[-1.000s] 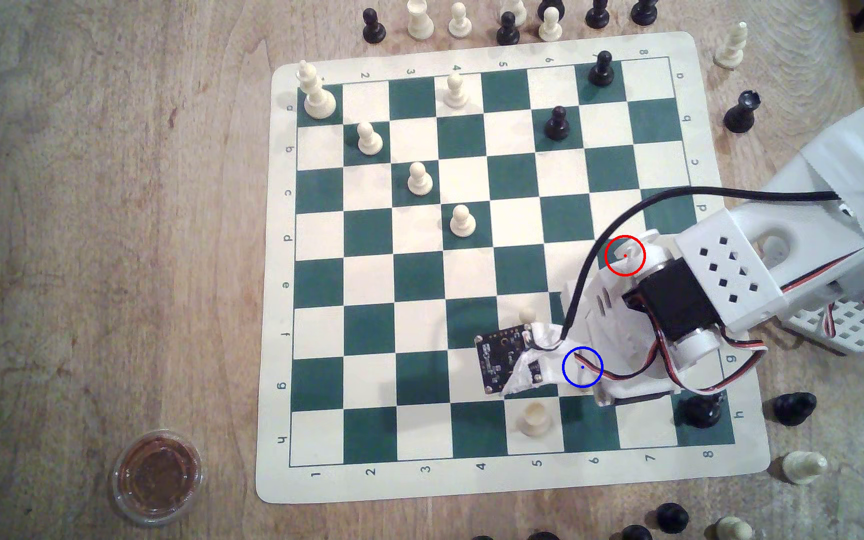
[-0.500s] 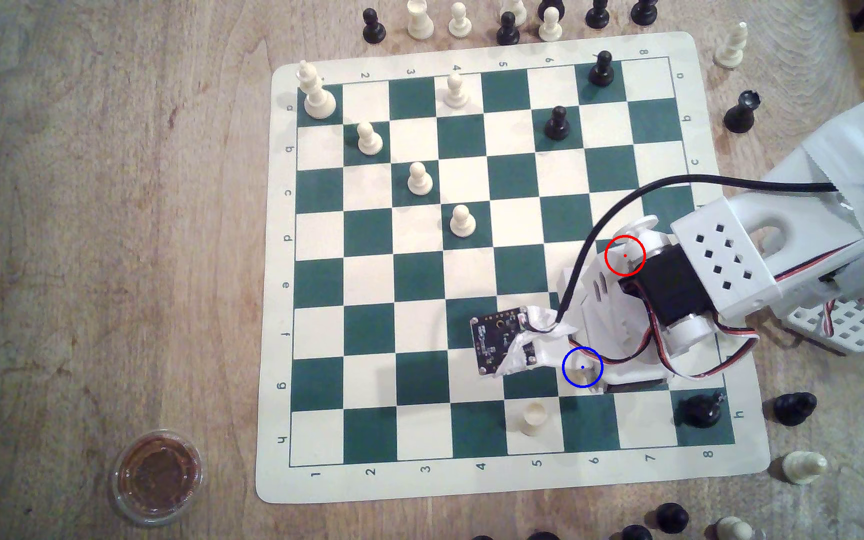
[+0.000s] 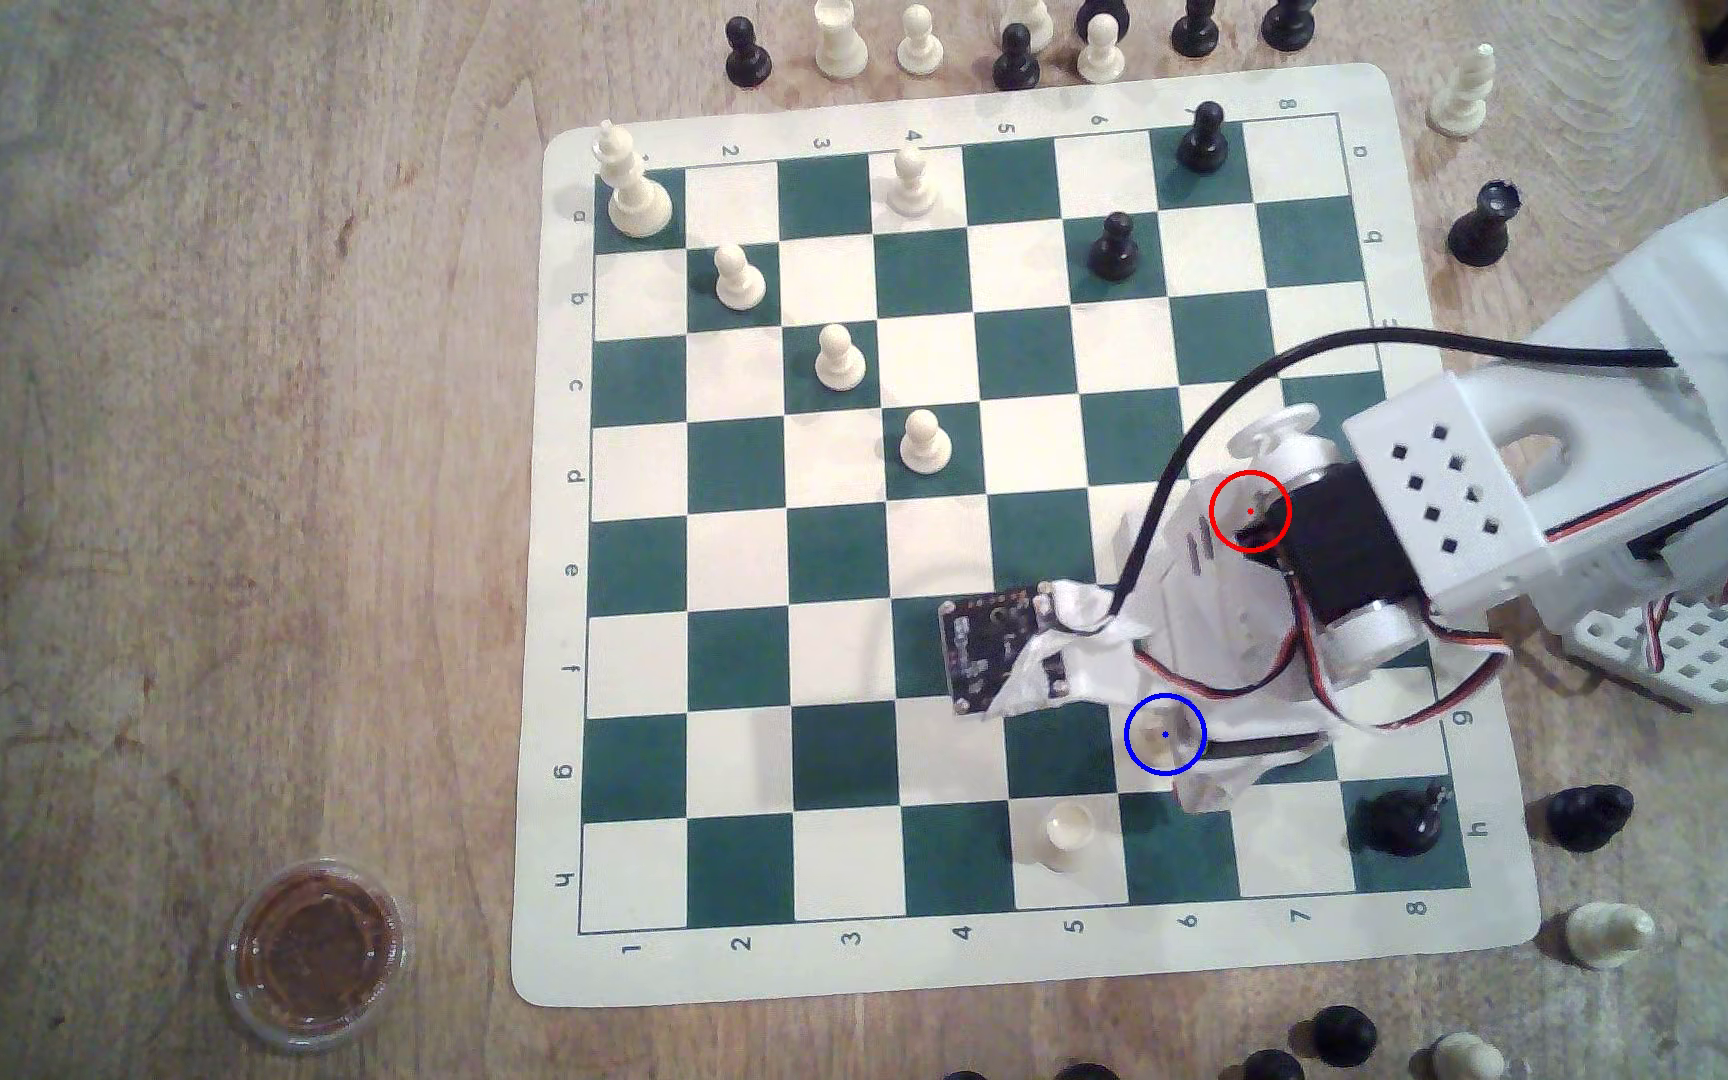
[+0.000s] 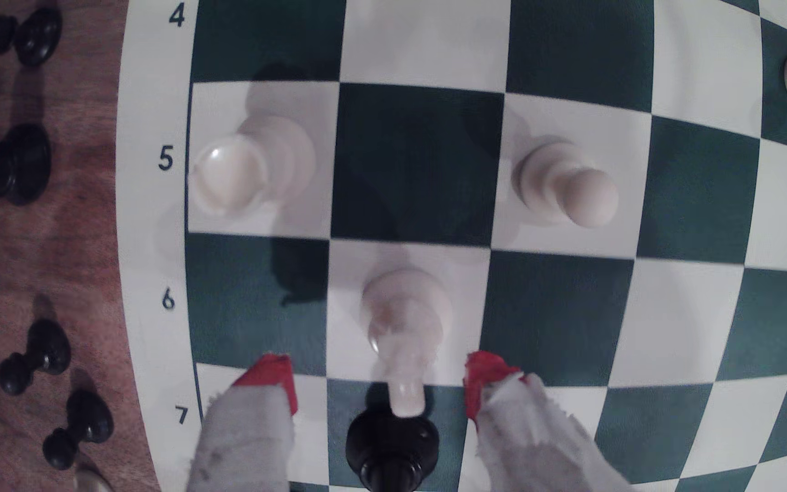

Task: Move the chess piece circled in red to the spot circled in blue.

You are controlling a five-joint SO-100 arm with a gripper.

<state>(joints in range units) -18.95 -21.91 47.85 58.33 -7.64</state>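
The pincer (image 4: 380, 383) is spread wide, its two red-tipped fingers (image 4: 271, 378) standing apart on either side of the chess piece circled in red (image 4: 403, 326), touching nothing. That one cream piece stands upright on the spot circled in blue (image 3: 1164, 734), a cream square of the board (image 3: 943, 966). The arm (image 3: 1442, 519) reaches in from the exterior view's right, wrist bent down over the board. Around it: one cream rook (image 4: 240, 165), one cream pawn (image 4: 566, 184), and one black piece (image 4: 391, 447) just behind, between the fingers.
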